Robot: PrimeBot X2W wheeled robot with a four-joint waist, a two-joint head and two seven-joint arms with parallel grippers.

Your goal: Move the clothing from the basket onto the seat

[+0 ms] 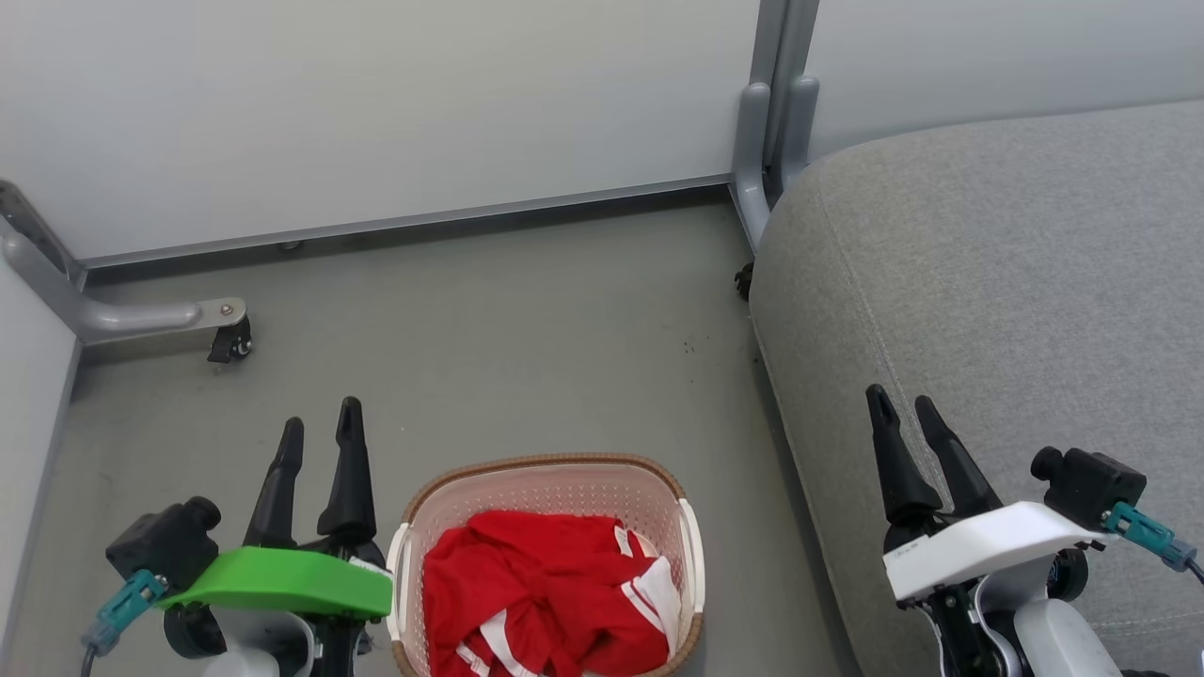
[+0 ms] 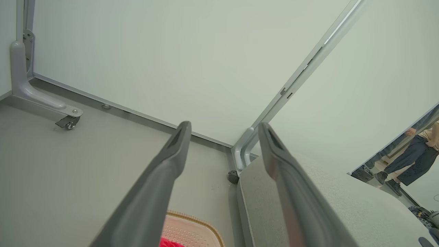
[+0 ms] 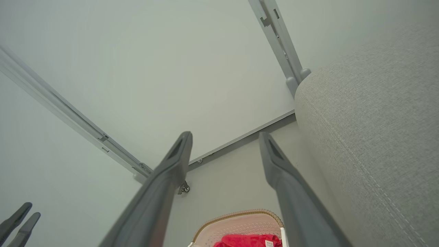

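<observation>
Both spread empty: left gripper [image 1: 322, 414] over grey floor [image 1: 527, 329], right gripper [image 1: 900, 396] over the seat [image 1: 1016, 282], pale panels [image 1: 376, 103] behind.

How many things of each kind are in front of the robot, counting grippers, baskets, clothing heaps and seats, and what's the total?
grippers: 2, left gripper and right gripper, both open
basket: 1
heap of red clothing: 1, separate garments cannot be told apart
seat: 1
total: 5

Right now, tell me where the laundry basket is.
Head view, bottom centre: the laundry basket sits on the grey floor with the red clothing inside, just left of the grey seat cushion.
</observation>
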